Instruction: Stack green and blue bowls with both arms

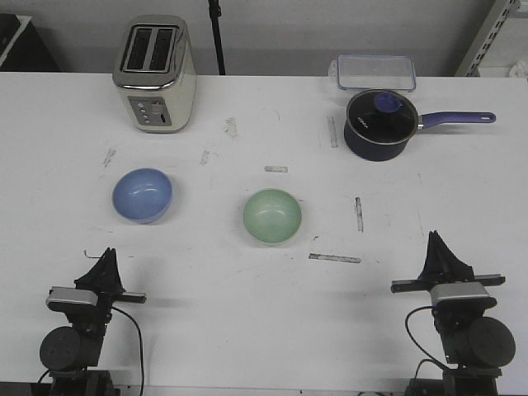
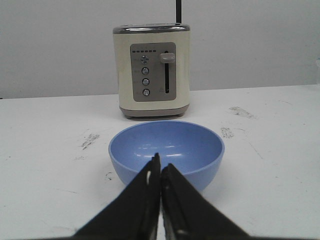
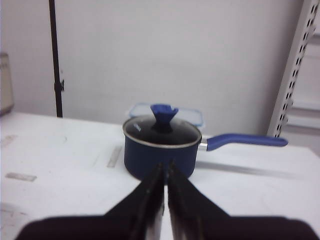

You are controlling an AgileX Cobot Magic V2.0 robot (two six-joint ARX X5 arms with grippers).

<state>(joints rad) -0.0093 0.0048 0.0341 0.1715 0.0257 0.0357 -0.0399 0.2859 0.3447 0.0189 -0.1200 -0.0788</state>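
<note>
The periwinkle blue bowl [image 1: 143,195] sits upright on the white table at the left; it also shows in the left wrist view [image 2: 166,150], straight ahead of the fingers. The mint green bowl [image 1: 271,215] sits upright near the table's middle, apart from the blue one. My left gripper [image 1: 108,254] is shut and empty near the front edge, a little short of the blue bowl [image 2: 160,167]. My right gripper [image 1: 434,239] is shut and empty at the front right, well right of the green bowl [image 3: 165,169].
A cream toaster [image 1: 155,74] stands at the back left, behind the blue bowl. A dark navy lidded saucepan [image 1: 378,124] with a purple handle sits at the back right, a clear lidded container [image 1: 374,72] behind it. Tape marks dot the table.
</note>
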